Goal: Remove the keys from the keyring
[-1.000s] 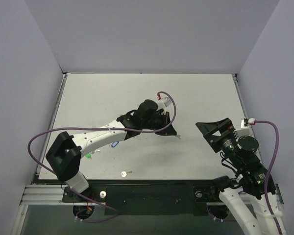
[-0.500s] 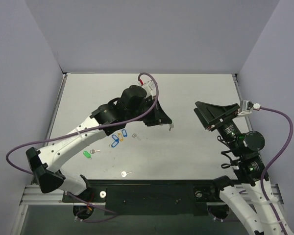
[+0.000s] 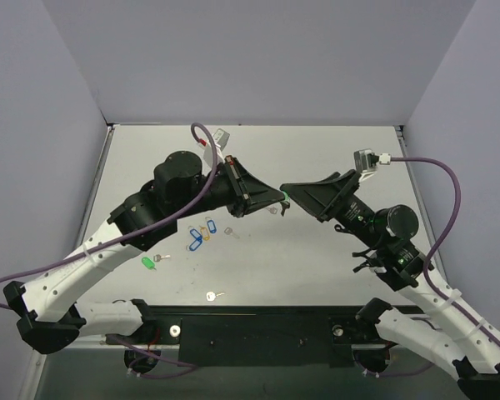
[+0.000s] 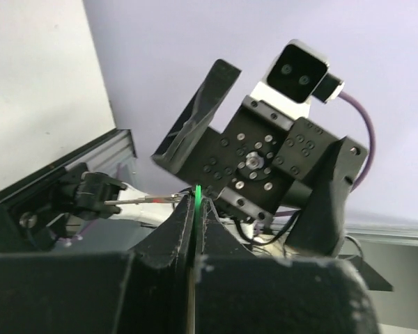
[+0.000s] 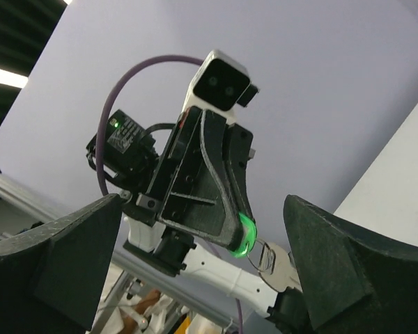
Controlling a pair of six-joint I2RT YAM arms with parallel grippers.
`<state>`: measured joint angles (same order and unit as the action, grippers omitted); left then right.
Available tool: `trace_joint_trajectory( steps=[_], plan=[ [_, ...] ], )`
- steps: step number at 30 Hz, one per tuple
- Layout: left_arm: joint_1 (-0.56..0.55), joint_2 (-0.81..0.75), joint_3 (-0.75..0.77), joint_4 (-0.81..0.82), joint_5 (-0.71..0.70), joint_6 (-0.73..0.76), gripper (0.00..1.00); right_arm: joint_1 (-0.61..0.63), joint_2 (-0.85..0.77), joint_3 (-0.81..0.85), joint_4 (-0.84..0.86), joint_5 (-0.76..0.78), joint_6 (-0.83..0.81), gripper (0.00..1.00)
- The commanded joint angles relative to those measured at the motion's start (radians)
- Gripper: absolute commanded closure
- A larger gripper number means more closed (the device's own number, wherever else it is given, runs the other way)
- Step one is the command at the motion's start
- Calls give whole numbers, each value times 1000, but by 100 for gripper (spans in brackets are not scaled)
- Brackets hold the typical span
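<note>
My left gripper [image 3: 278,198] is shut on the light-green keyring tag [image 3: 286,197] and holds it in the air over the table's middle. In the left wrist view the tag [image 4: 196,197] shows edge-on between the shut jaws, and the silver key [image 4: 129,202] sticks out to the left. In the right wrist view the tag [image 5: 245,234] is pinched at the left fingers' tip, with the thin ring [image 5: 263,256] and the round-headed key [image 5: 287,273] hanging below. My right gripper [image 3: 305,201] is open and empty; its fingers [image 5: 63,268] flank the tag without touching it.
On the table [image 3: 333,158] lie three blue tags [image 3: 195,240], an orange tag [image 3: 207,227], a brighter green tag [image 3: 147,262] and loose silver keys [image 3: 212,294] near the front left. Purple cables arch over both arms.
My left gripper has lifted the tag and key higher and swung up. My right gripper has moved left and turned to face it, closing the gap.
</note>
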<state>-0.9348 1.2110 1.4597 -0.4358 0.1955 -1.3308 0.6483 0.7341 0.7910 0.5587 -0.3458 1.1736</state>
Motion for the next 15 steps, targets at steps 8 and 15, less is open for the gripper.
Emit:
trace_joint_trajectory(
  steps=[8, 15],
  plan=[
    [-7, -125, -50, 85, -56, -113, 100, 183, 99, 106, 172, 4, -143, 6],
    [-9, -136, -61, 109, -82, -127, 100, 208, 100, 106, 168, 4, -154, 7]
  ],
)
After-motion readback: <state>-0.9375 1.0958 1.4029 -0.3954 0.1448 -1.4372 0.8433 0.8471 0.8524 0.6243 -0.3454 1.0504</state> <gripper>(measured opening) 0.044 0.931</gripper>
